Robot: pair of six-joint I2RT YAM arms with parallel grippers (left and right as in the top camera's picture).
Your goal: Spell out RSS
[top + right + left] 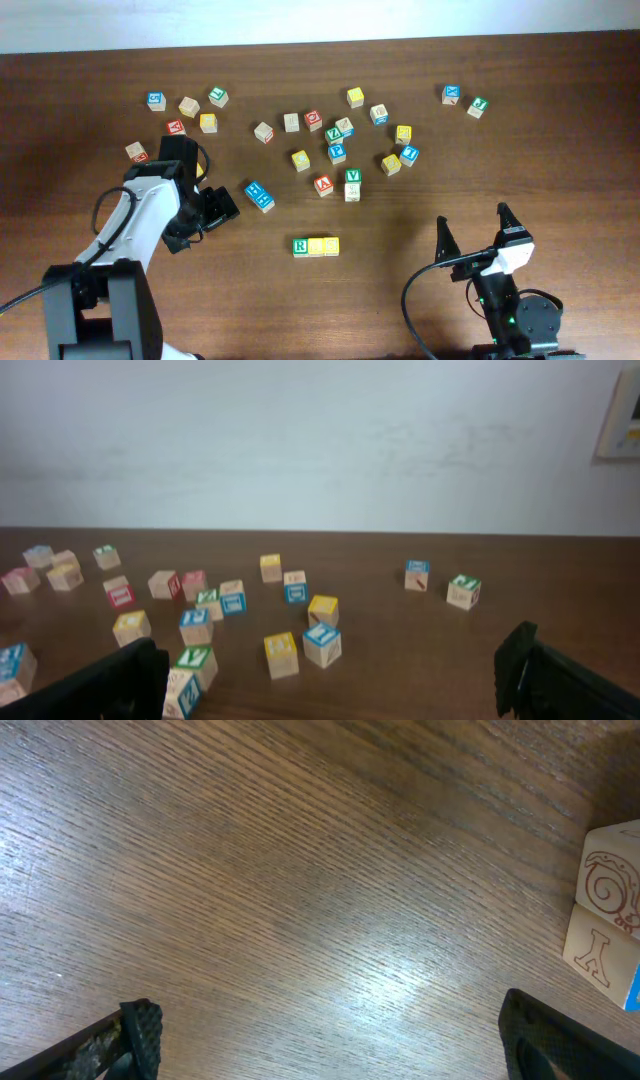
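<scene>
Wooden table point(560, 200): fills the overhead view, far edge against a pale wall.

Left arm point(150, 200): white, reaching from the near-left corner toward the table's centre; base cut off by the near edge.

Right arm point(520, 310): at the near-right corner, lower part out of frame.

Left gripper point(222, 208): jaws wide apart, nothing between them. Wrist view shows two dark fingertips point(140, 1035) at the lower corners over bare wood.

Right gripper point(475, 235): jaws spread, empty, pointing toward the far edge.

Row of three blocks point(316, 246): touching side by side, between table centre and near edge, well apart from both grippers. Green R block point(300, 247) at the left end; letters on the two yellowish blocks beside it too blurred to read.

Blue block pair point(260, 196): touching each other, just beside the left gripper on its right. In the left wrist view, cut off by the right edge.

Loose letter blocks point(313, 121): scattered over the far half; most letters too small to read.
</scene>
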